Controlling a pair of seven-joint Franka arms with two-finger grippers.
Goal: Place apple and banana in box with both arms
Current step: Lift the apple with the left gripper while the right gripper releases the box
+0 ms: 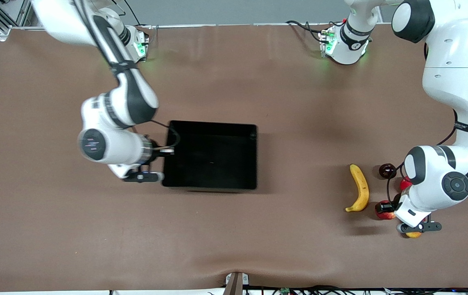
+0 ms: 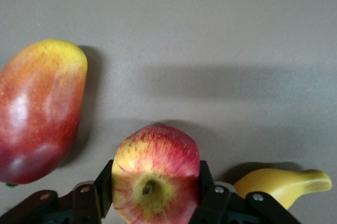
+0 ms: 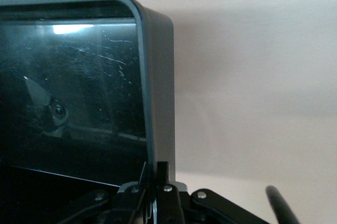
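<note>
Your left pincer (image 2: 155, 195) pinches small red-yellow streaked apple (image 2: 156, 174), lower right of front frame. Right pincer (image 3: 155, 182) pressed together on wall of shallow black plastic box (image 3: 158, 76), frame centre.

1. Even, fairly bright overhead light is falling across the brown table (image 1: 234, 229) in the front view, and soft shadows are lying just beside the box (image 1: 211, 155) and the banana (image 1: 360, 188).
2. The right arm (image 1: 113, 102) is showing motion blur along its upper link.
3. In the left wrist view, the apple (image 2: 156, 174) is looking slightly soft in focus, while a broad dim shadow band is crossing the table above it.
4. In the right wrist view, glare is streaking the box's glossy floor, and what may be the camera's reflection is showing there.
</note>
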